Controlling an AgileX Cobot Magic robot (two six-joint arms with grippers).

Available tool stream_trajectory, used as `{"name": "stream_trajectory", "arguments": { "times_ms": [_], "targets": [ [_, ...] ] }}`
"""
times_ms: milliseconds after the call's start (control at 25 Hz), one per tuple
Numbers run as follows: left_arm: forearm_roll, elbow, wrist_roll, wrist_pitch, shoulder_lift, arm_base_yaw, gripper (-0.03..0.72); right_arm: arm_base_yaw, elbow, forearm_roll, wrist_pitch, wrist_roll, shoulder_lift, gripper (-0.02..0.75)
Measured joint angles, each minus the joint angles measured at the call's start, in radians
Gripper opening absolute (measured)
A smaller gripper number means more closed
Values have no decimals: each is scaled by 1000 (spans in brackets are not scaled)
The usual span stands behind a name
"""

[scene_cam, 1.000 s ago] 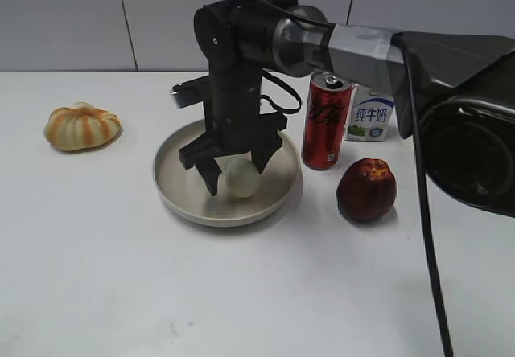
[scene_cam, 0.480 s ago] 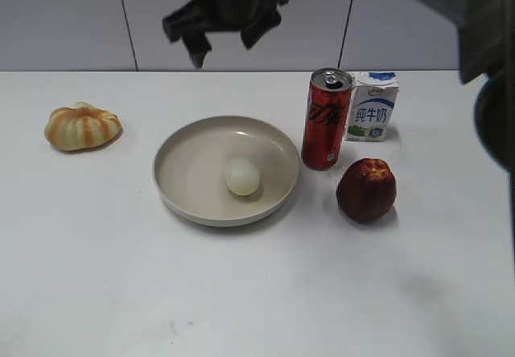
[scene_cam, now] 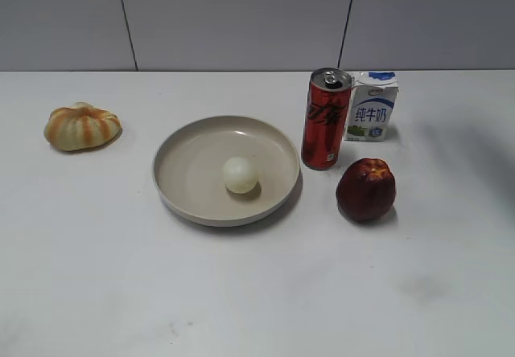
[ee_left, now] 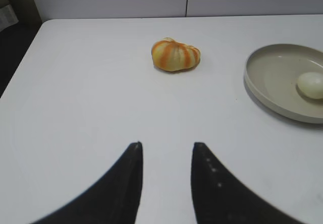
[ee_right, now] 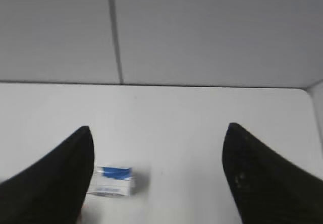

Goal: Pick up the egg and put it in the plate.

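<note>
1. Since half a second ago the right arm has left the exterior view altogether; a second ago its gripper stood in the plate around the egg.
2. The egg (scene_cam: 241, 174) lies free inside the plate (scene_cam: 181, 145), a little right of its middle, with nothing touching it.
3. The right gripper (ee_right: 158, 148) has its jaws spread wide with nothing between them, above the back of the white table (scene_cam: 121, 276) near the grey wall, and the top of the milk carton (ee_right: 112, 181) shows just beside its left finger.
4. The left gripper (ee_left: 166, 151) hangs well above the table's left part, jaws apart by a narrow gap and holding nothing.
5. An orange-striped bread roll sits well left of the plate.
6. A red soda can (scene_cam: 326, 119) stands just beside the plate's right rim, the milk carton next to it, and a dark red apple (scene_cam: 366, 189) lies in front of both.
</note>
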Motion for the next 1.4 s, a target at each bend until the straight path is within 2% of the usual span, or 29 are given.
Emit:
{"name": "stream_trajectory", "arguments": {
  "times_ms": [200,320,560,760,960,1200,1400],
  "targets": [
    [0,0,0,0,0,0,240,-190,102,65,0,0,-139,594],
    [0,0,0,0,0,0,240,-240,243,90,0,-12,-239,594],
    [0,0,0,0,0,0,240,-242,707,125,-2,-58,-496,594],
    [0,0,0,0,0,0,240,-242,1203,126,-5,-109,-778,594],
    [0,0,0,0,0,0,240,-242,1613,126,-90,-121,-1087,594],
    [0,0,0,0,0,0,240,-242,1851,126,-122,-135,-1502,594],
    [0,0,0,0,0,0,240,-242,1888,126,-166,-137,-1822,593]
  ]
}}
